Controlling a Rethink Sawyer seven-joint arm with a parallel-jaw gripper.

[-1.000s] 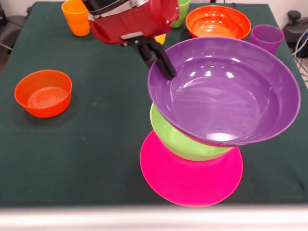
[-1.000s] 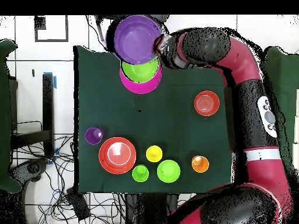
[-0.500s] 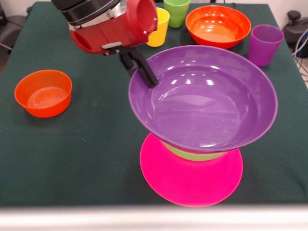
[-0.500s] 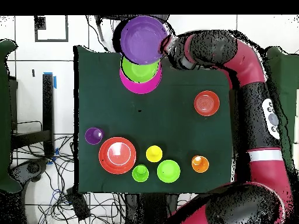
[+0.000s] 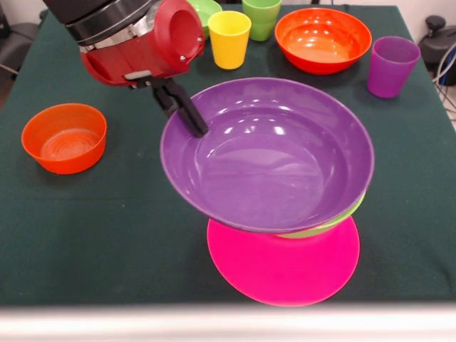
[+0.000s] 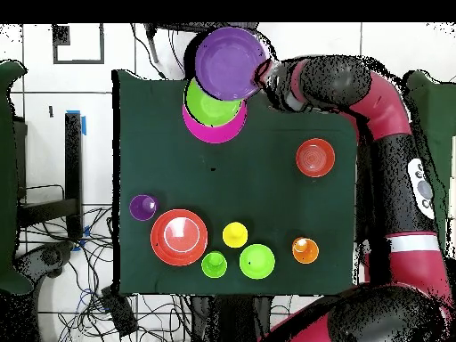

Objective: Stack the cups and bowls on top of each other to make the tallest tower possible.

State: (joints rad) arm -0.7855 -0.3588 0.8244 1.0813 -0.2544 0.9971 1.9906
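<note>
Pink plate [image 5: 285, 267] nearest, green bowl [image 5: 335, 222] on it. Purple bowl [image 5: 267, 153] hangs tilted just above them, gripper [image 5: 191, 117] pinching its rim. Looks light, stiff, slick; a rim hold seems best. Cups [image 5: 229, 30] far back.

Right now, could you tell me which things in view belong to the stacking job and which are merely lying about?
Job: purple bowl held by gripper, green bowl, pink plate, orange bowls, cups.
Lying about: cables, blue tape on floor.
</note>
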